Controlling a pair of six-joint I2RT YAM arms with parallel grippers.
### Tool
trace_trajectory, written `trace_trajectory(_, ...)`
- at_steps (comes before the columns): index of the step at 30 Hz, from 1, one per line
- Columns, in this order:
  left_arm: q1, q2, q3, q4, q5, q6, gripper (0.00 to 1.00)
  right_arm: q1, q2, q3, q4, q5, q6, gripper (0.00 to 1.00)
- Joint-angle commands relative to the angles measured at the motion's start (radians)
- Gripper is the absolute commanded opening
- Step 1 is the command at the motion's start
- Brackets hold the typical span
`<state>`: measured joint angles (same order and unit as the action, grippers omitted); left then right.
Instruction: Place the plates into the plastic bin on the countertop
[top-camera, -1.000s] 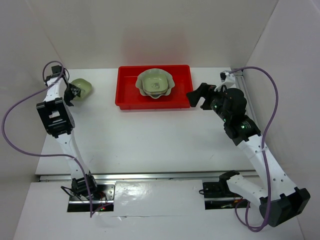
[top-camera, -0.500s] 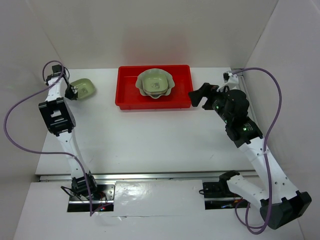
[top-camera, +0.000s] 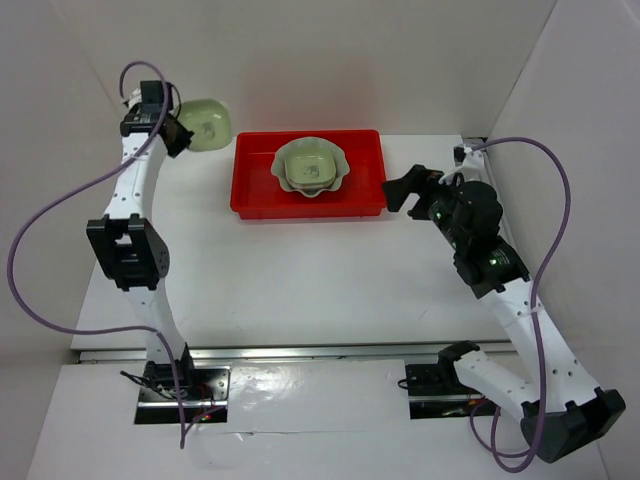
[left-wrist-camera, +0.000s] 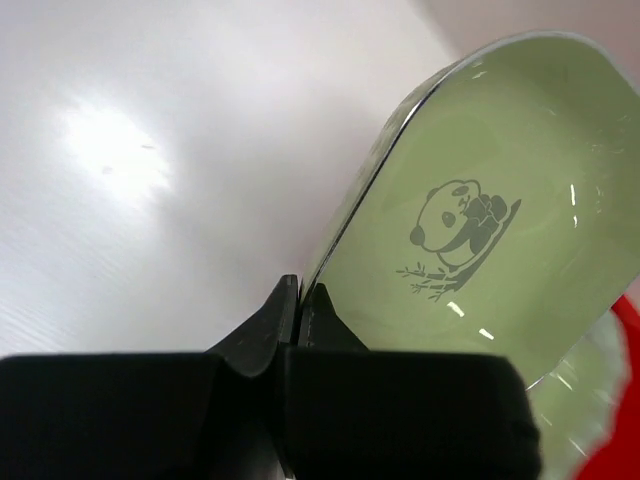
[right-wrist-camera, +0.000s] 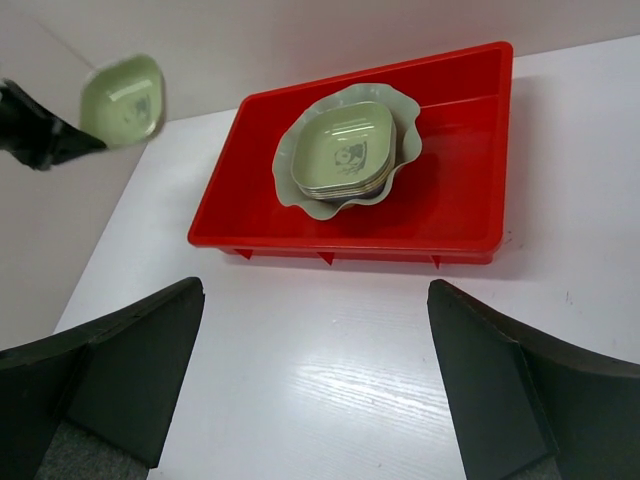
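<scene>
- The plain white worktop (top-camera: 300, 270) shows no dish lying loose outside the bin in any view, so I judge the task is nearly done.
- The bright red rectangular plastic bin (top-camera: 255, 182) sits at the far middle of the worktop and already holds most of the plates.
- The large pale-green scalloped-rim dish (right-wrist-camera: 291, 165) lies flat inside the bin, near its centre.
- A stack of small rounded-square dishes (right-wrist-camera: 345, 145) is nested in the scalloped dish. The top one is pale green with a panda print; the colours of those beneath cannot be told.
- One more small pale-green panda dish (top-camera: 205, 123) is the only plate left to place. It hangs tilted in the air, off the worktop, just beyond the bin's far left corner.
- The left end effector (top-camera: 172, 135) is clamped on this dish's rim. What remains is carrying it over the bin and releasing it.
- The right end effector (top-camera: 400, 190) hovers near the bin's right end, spread wide and holding nothing.
</scene>
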<state>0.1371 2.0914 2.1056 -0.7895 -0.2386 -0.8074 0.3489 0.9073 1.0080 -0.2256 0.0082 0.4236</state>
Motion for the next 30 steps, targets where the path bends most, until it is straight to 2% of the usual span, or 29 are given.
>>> trace_trajectory(1, -0.106, -0.129, 0.030, 0.021, -0.039, 0.033, 0.00, -0.002, -0.011, 0.049, 0.002, 0.050, 0.004, 1.00)
trace_trajectory(9, -0.351, -0.028, 0.039, 0.045, -0.001, 0.007, 0.00, -0.002, -0.033, 0.076, -0.037, 0.059, 0.014, 1.00)
trace_trajectory(12, -0.401, -0.008, 0.027, 0.073, -0.001, -0.036, 0.00, -0.002, -0.042, 0.086, -0.057, 0.070, 0.014, 1.00)
trace_trajectory(14, -0.421, 0.018, 0.016, 0.101, -0.001, -0.062, 0.00, -0.002, -0.056, 0.086, -0.057, 0.070, 0.014, 1.00)
trace_trajectory(19, -0.421, 0.105, 0.031, 0.145, 0.102, -0.144, 0.00, -0.002, -0.077, 0.067, -0.057, 0.079, 0.014, 1.00)
trace_trajectory(30, -0.449, 0.251, 0.139, 0.145, 0.116, -0.220, 0.00, -0.011, -0.077, 0.067, -0.077, 0.099, -0.005, 1.00)
